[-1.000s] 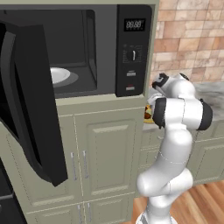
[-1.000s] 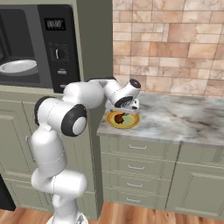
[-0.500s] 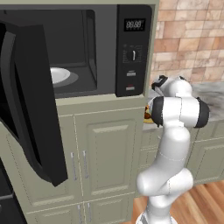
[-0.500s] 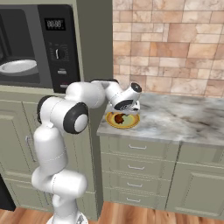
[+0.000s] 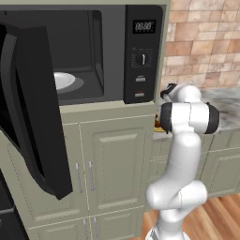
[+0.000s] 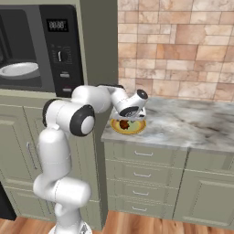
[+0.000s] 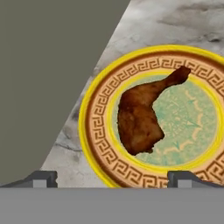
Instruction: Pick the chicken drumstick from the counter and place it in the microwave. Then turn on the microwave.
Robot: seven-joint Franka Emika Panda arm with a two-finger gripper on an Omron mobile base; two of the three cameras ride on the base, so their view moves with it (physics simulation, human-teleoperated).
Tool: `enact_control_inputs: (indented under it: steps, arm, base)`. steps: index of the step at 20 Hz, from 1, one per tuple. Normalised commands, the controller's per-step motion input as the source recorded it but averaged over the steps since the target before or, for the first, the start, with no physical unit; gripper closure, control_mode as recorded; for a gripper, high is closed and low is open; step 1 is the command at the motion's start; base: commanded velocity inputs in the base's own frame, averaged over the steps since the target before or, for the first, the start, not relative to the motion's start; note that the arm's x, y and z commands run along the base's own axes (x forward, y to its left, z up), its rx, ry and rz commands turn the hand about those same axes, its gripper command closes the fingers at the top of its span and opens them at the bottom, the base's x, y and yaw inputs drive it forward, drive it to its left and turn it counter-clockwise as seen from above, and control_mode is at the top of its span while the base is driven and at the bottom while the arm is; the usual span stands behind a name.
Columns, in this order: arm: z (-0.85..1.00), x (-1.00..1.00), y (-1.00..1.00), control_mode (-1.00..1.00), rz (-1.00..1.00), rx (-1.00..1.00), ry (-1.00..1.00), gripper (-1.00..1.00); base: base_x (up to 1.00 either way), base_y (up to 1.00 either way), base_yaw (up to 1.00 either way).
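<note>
The claw (image 7: 111, 177) hangs just above the plate (image 7: 98, 131) with its two tips spread wide apart and nothing between them. Straight ahead of the tips, between their lines, lies the chicken drumstick (image 7: 140, 116), flat on the plate's green centre. Its bulbous meaty end is nearer the claw and its thin dark bone end points away, toward the far rim. The plate is round, with a yellow edge and a brown patterned band, and the drumstick is the one thing on it. It rests on the marbled desk (image 7: 65, 153), close to the desk's end where a flat grey cabinet side (image 7: 43, 65) rises beside the claw.

From the right base view, the claw (image 6: 131, 117) sits low over the plate (image 6: 127, 128) at the desk's (image 6: 192, 125) near corner, hand tilted down toward the food.

The microwave (image 5: 143, 51) stands well off to the claw's side, set into the cabinet wall. Its door (image 5: 33, 108) is swung fully out, and inside rests a white turntable plate (image 5: 63, 80), with nothing visible on it.
</note>
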Motion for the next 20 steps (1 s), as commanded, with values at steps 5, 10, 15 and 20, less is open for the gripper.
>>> enact_control_inputs:
  steps: [5,10,15,20]
  arm:
    - [-0.15,0.15,0.01,-1.0,0.04,-0.01,0.0,-1.0]
    - [-0.15,0.17,0.05,-1.0,0.04,-0.01,0.0,-1.0]
    - [-0.13,0.17,0.01,-1.0,0.03,0.0,0.0,-1.0]
    - [-0.12,0.18,0.01,-1.0,0.02,0.0,0.0,-1.0]
  base:
    - [0.0,0.0,0.0]
    - [0.0,0.0,0.0]
    - [0.0,0.0,0.0]
    - [0.0,0.0,0.0]
